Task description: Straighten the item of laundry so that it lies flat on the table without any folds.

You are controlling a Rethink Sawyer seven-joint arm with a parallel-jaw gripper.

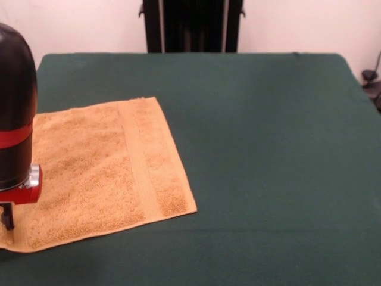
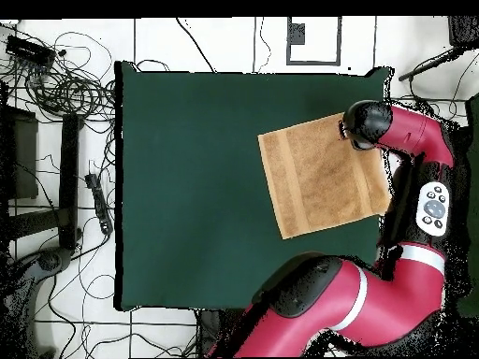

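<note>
Table (image 1: pixel 268 149) was seen covered in dark green cloth, mostly bare

Towel (image 1: pixel 101 173) was found spread open near one table edge, at slight angle to it; band stripe shown running straight, hem visible along edges, no folds noted on exposed part

Task judged nearly done; only corner hidden beneath arm left unchecked

Gripper (image 1: pixel 7 219) was positioned low over towel's near corner; jaw state could not be told, contact with cloth likewise unclear
</note>
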